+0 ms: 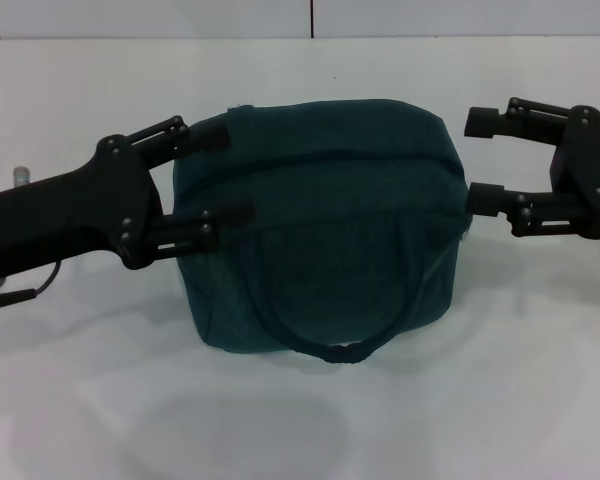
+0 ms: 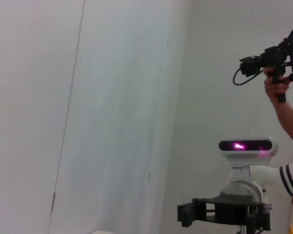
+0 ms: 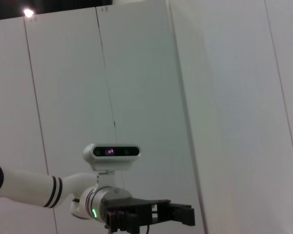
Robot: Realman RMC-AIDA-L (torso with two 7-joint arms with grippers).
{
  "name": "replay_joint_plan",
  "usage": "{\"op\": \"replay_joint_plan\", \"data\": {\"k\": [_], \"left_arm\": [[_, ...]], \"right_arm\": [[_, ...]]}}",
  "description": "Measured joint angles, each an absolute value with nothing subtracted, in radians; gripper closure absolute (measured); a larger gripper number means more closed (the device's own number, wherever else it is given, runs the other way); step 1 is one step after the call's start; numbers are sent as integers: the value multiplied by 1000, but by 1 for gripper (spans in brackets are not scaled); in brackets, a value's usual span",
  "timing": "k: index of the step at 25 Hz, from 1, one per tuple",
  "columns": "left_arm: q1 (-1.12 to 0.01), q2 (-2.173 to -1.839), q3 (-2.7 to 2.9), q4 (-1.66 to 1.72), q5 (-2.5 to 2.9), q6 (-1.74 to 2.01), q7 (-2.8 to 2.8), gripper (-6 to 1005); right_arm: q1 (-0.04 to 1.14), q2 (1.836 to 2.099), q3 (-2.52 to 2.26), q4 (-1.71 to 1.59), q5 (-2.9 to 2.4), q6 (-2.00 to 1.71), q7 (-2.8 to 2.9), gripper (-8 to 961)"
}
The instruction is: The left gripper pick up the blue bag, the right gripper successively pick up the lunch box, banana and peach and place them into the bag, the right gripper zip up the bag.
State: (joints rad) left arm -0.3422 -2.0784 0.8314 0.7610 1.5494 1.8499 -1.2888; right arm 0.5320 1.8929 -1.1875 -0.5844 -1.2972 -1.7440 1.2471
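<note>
The left tool (image 1: 223, 173) and right tool (image 1: 482, 160) (both open) are flanking the blue bag (image 1: 320, 215) sitting on the worktop (image 1: 100, 400).

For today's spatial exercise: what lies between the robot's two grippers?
In the head view, the blue bag sits between the left gripper and the right gripper, its handle toward the camera. Both grippers' jaws are open at the bag's ends.
</note>
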Motion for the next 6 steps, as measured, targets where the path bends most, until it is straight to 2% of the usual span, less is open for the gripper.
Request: {"op": "replay_joint_plan", "data": {"k": [6], "left_arm": [[-342,-2079,830,761,1549,1849,-1288,150]], "right_arm": [[534,1893,-1185,-585,-1304,-1744,1247,112]]}}
